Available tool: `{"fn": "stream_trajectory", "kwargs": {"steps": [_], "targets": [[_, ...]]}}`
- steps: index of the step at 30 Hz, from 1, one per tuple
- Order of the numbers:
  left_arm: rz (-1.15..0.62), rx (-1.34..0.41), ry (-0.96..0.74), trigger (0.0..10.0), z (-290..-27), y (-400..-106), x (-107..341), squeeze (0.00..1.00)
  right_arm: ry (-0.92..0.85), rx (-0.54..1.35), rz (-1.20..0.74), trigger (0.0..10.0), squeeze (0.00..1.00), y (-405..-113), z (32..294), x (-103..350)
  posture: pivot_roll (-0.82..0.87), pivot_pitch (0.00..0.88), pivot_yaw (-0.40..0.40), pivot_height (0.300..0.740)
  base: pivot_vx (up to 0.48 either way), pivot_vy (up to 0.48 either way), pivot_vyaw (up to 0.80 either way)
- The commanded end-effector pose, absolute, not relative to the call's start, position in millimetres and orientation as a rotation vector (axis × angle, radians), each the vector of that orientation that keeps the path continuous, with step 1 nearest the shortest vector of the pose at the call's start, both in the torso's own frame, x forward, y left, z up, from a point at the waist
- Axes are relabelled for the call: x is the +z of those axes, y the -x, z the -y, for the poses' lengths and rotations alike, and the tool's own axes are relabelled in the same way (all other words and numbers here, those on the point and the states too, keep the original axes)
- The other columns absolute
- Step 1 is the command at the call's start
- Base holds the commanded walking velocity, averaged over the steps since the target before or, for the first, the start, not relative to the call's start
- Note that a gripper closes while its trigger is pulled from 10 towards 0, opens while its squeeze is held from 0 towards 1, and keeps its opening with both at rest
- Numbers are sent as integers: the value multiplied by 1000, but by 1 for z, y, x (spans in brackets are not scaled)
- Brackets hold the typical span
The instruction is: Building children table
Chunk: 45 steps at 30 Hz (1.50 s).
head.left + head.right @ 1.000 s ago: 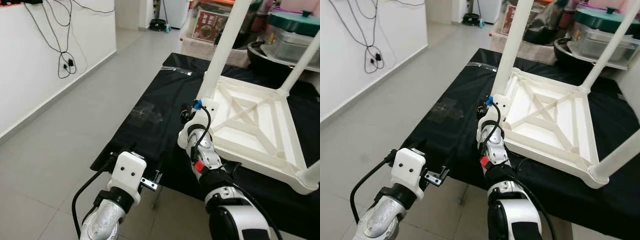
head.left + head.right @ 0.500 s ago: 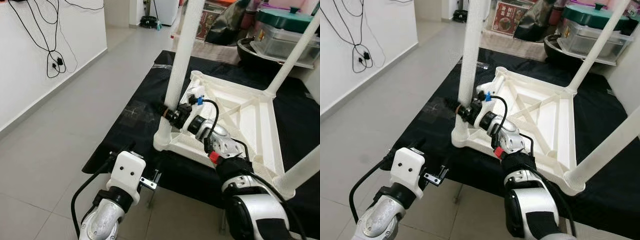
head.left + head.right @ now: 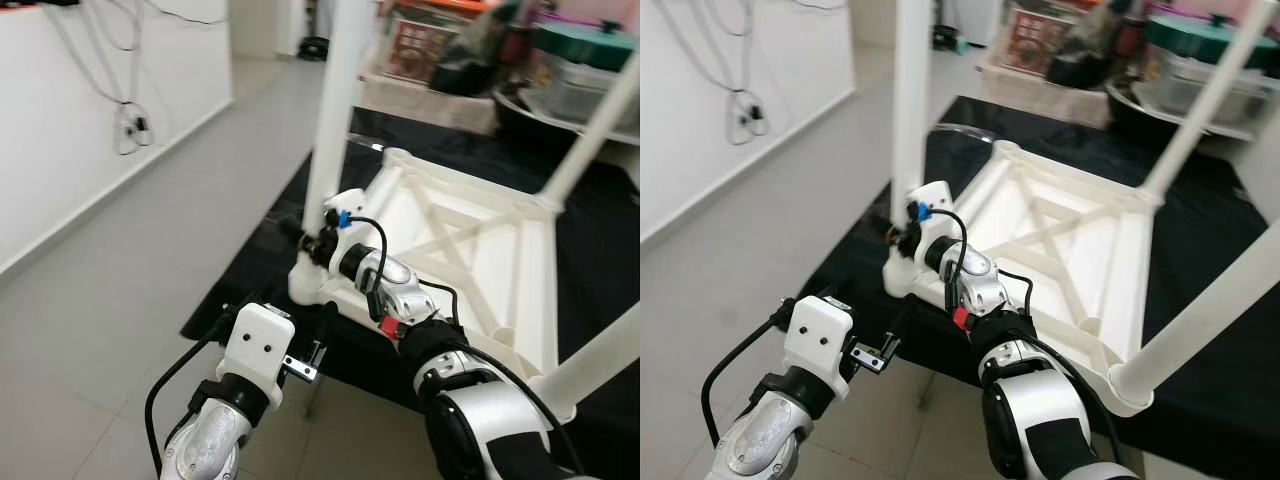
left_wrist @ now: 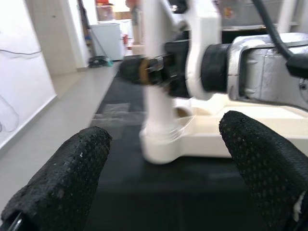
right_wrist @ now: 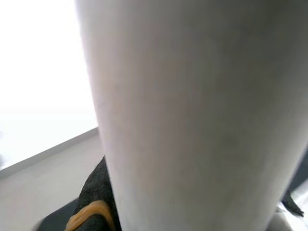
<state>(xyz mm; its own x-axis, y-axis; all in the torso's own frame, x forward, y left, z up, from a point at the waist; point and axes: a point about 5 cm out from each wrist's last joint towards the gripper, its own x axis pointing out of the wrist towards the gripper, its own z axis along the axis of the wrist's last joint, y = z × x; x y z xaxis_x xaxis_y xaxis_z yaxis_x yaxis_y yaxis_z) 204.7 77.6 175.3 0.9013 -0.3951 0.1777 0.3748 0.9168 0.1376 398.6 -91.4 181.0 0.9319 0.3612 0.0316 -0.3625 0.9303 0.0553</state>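
Left eye view, table: a white plastic table (image 3: 470,250) lies upside down on a worktop covered in black cloth (image 3: 270,250), above a grey tiled floor (image 3: 120,260). Its legs stick up.
Left eye view, near leg: one white leg (image 3: 332,110) stands up from the table's near left corner.
Left eye view, right gripper: the right gripper (image 3: 300,236) reaches across to that leg, low down by the corner. It sits right against the leg. I cannot tell from here if its fingers are pinching it.
Left eye view, left arm: the left arm is held low, over the floor by the worktop's near edge, away from the table.
Left eye view, other things: a white wall (image 3: 60,130) with hanging wires (image 3: 128,125) is on the left. Boxes and pots sit behind the table, all blurry.
Right eye view: the same scene; the far right leg (image 3: 1210,90) and the near right leg (image 3: 1210,310) also stick up.
Left wrist view, left gripper: the left gripper (image 4: 163,183) has its two black fingers (image 4: 62,178) spread wide apart, holding nothing. Between them, further off, are the table corner and the right arm (image 4: 250,62) at the leg.
Right wrist view, leg: the white leg (image 5: 192,115) is very close and blurry. A bit of black finger (image 5: 96,207) with an orange mark shows right beside it.
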Motion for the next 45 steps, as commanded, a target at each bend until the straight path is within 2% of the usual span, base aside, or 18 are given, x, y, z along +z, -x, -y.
{"fn": "stream_trajectory", "kwargs": {"steps": [1, 3, 9, 10, 11, 12, 14, 15, 20, 21, 27, 29, 30, 35, 42, 43, 44, 45], "targets": [[190, -401, -103, 10000, -77, -205, 172, 0, -72, 116, -17, 0, 0, -404, 126, 178, 110, 60, -125, 740, 0, 0, 0], [189, -402, -103, 10000, -77, -205, 171, 0, -121, -121, -23, 0, 0, -399, 145, 172, 106, 63, -123, 740, 0, 0, 0], [187, -403, -105, 10000, -76, -205, 171, 0, -197, -339, -62, 0, 0, -384, 148, 153, 109, 66, -122, 740, 0, 0, 0], [187, -402, -104, 10000, -77, -205, 171, 0, -206, -301, -57, 3451, 0, -383, 139, 152, 110, 66, -121, 740, 0, 0, 0], [186, -401, -104, 10000, -77, -205, 171, 0, -211, -279, -53, 3451, 0, -382, 133, 152, 110, 66, -121, 740, 0, 0, 0], [186, -401, -104, 10000, -77, -206, 171, 0, -211, -231, -32, 10000, 0, -384, 126, 155, 107, 66, -121, 740, 0, 0, 0], [186, -401, -103, 10000, -77, -206, 171, 0, -220, -179, -6, 10000, 0, -386, 120, 161, 107, 66, -121, 740, 0, 0, 0], [185, -401, -103, 10000, -77, -206, 170, 0, -205, -110, 45, 10000, 1000, -389, 114, 170, 105, 67, -121, 740, 0, 0, 0], [184, -403, -104, 10000, -77, -205, 170, 0, -106, -2, 161, 10000, 1000, -395, 109, 191, 106, 68, -123, 740, 0, 0, 0], [184, -403, -105, 10000, -77, -206, 170, 0, -87, 69, 180, 10000, 0, -397, 106, 197, 107, 68, -122, 740, 0, 0, 0], [186, -401, -105, 10000, -78, -206, 171, 0, -102, 268, 169, 10000, 0, -398, 97, 203, 105, 69, -122, 740, 0, 0, 0], [186, -401, -105, 10000, -77, -206, 171, 0, -110, 560, 92, 10000, 0, -394, 90, 195, 104, 68, -123, 740, 0, 0, 0], [186, -401, -105, 10000, -77, -206, 171, 0, -110, 560, 92, 10000, 0, -394, 90, 195, 104, 68, -123, 740, 0, 0, 0], [187, -398, -106, 10000, -78, -206, 171, 0, -73, 1095, -63, 10000, 0, -371, 81, 173, 109, 71, -127, 740, 0, 0, 0], [187, -397, -107, 10000, -78, -206, 171, 0, -32, 1191, -78, 10000, 0, -367, 73, 167, 110, 69, -128, 740, 0, 0, 0], [187, -397, -107, 10000, -78, -206, 171, 0, -22, 1175, -73, 7451, 0, -367, 71, 167, 114, 69, -131, 740, 0, 0, 0], [186, -396, -107, 10000, -78, -206, 171, 0, -20, 1106, -51, 0, 0, -371, 71, 168, 112, 68, -128, 740, 0, 0, 0], [186, -396, -107, 10000, -78, -206, 171, 0, -20, 1106, -51, 0, 0, -371, 71, 168, 112, 68, -128, 740, 0, 0, 0]]}}
